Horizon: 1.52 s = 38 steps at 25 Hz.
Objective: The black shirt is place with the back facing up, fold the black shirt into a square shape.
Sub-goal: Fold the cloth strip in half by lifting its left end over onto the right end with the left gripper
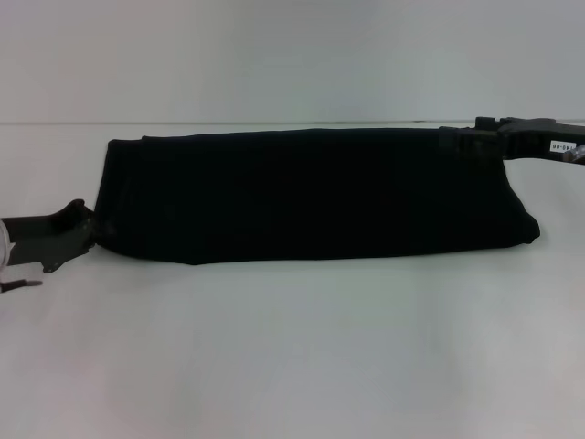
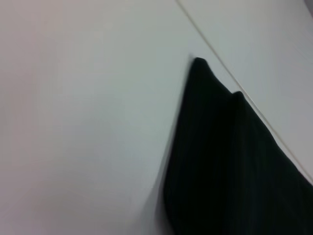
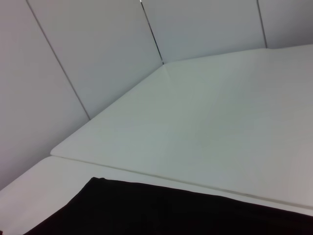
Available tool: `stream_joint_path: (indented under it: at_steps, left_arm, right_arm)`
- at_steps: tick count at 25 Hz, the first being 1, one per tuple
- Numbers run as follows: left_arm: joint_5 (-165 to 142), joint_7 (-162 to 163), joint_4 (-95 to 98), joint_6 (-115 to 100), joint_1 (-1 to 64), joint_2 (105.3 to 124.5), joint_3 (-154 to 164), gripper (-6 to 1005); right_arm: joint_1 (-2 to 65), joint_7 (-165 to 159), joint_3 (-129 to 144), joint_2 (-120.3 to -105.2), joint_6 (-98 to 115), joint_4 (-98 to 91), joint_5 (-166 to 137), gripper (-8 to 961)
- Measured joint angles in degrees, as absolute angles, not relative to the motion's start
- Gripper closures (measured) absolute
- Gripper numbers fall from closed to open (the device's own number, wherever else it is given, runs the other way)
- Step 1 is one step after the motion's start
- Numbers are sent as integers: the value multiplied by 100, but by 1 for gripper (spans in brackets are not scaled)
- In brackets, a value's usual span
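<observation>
setting: prob. lab/test booth | white table | plain white wall panels w/ seams

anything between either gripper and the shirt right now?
Nothing visible. The left gripper sits right at the near left corner of the shirt, and the right gripper at its far right corner. Only bare white table surrounds the long folded strip.

Left gripper low, right gripper far.

Black shirt lying on white table, pointed corner toward table's seam line.
</observation>
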State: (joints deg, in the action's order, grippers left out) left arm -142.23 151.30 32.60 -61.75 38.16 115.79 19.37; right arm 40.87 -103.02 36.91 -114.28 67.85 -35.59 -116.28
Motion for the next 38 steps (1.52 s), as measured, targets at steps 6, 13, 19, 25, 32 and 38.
stream_joint_path:
  at_steps: [6,13,19,25,32,38]
  left_arm:
    - [-14197,14095,3397,-6289,3701,11626,1901,956]
    - [-14218,13754,4027,-6424,3375,11593,1902,956]
    - [-14571,13755,4662,-6613,3139,11444,1897,956]
    - [-15267,13752,5071,-6694,3091,11318,1558,955]
    - [-14965,13616,5372,-7645,3329,11265,1600,955]
    - [-13713,13507,5020,-8412,4275,11442,2611,954]
  right_arm:
    - [4079,-10331,3691,-11515,6657,-3551,-11626,56]
    - [4134,-10374,3658,-11615,6532,-3499,-11385,56]
    - [4208,-10391,3691,-11721,6289,-3474,-11119,56]
    - [4374,-10428,3705,-11799,5950,-3395,-11110,56]
    - [4411,-10393,3664,-11785,5719,-3414,-11108,56]
    - [4208,-10377,3435,-11545,5543,-3504,-11100,57]
